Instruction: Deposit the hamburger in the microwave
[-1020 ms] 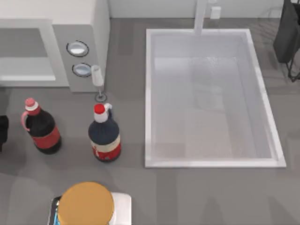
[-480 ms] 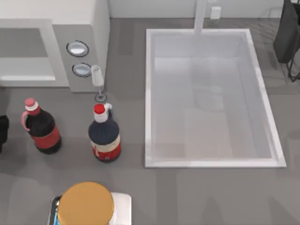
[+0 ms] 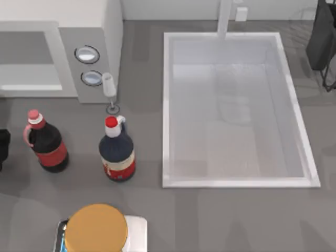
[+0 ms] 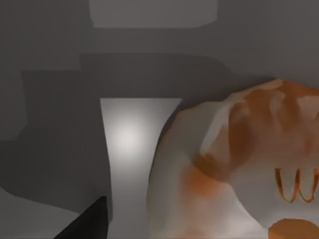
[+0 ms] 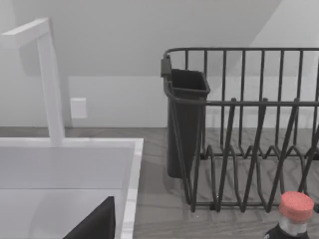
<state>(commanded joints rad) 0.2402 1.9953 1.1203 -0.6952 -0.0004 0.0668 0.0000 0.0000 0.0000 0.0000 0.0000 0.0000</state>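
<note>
Worktop (image 3: 220, 220): grey, carrying everything in the top view.
Sink (image 3: 239, 181): white basin taking up the right half of the frame, with a white tap (image 3: 224, 18) at its upper edge.
Microwave (image 3: 68, 16): upper left of the top view, white, grey panel facing down-frame with two round dials (image 3: 87, 54).
Dish rack (image 5: 249, 129): dark wire, seen from my right wrist on the worktop past the sink corner, with a dark cup (image 5: 185, 119) on its end.
Orange disc (image 3: 96, 229): bottom left of centre in the top view, resting on a white block.
Bottles: dark bottle with a pink cap (image 3: 46, 143) at the left edge; dark bottle with a red cap (image 3: 117, 152) just left of the sink, well apart from each other.
Wine glass (image 3: 109, 86): small, clear, just below the microwave's panel.
Hamburger (image 4: 234, 164): pale tan and orange, close against my left wrist camera at the lower right of that frame.
Left hand: one dark fingertip (image 4: 87, 224) at the lower edge of my wrist frame; I cannot tell how far apart my fingers are, or whether they touch the hamburger.
Right hand: one dark fingertip (image 5: 97, 224) over the sink rim; spread unknown.
Change: in the top view everything lies as it did a second ago.
</note>
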